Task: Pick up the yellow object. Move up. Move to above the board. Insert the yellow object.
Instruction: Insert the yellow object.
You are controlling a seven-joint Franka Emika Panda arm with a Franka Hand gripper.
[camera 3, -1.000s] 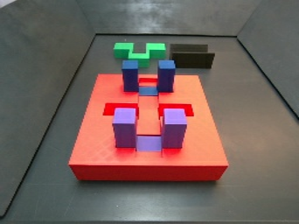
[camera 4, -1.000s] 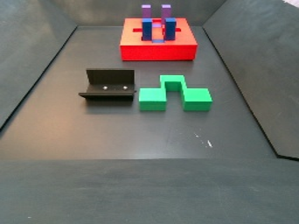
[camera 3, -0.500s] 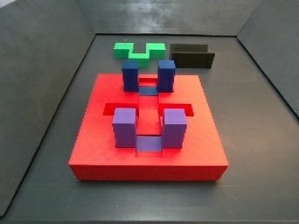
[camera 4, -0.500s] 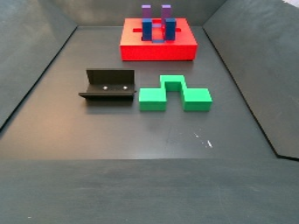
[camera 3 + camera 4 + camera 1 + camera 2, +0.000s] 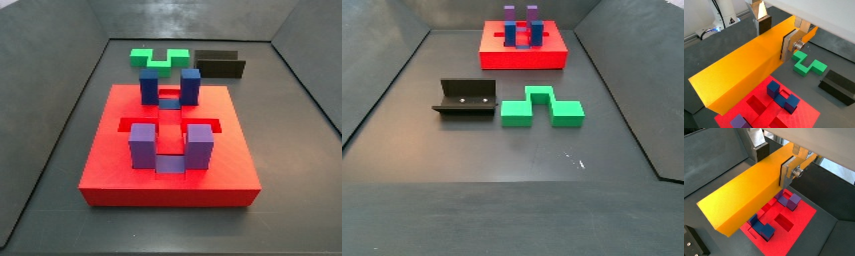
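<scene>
Floor of dark grey fills both side views, walled at its edges; on it I see the board, a flat red slab with recessed slots, lying toward the near edge in a side view and at the far edge in a side view. From both wrist views I look down on the board beneath the arm.

Next in size is the yellow object, a long yellow-orange bar, which I see only in the wrist views; it hangs in the air over the board, apart from it. My gripper is clamped on the bar near its middle, a silver finger pressed flat to one long face and the other finger against the opposite face; the gripper itself is out of both side views.

Green notched block lies near the floor's middle, just beside the fixture; in a side view both sit past the board's far edge.

Blue blocks and purple blocks stand upright from the board, blue toward its far edge, purple toward its near edge.
</scene>
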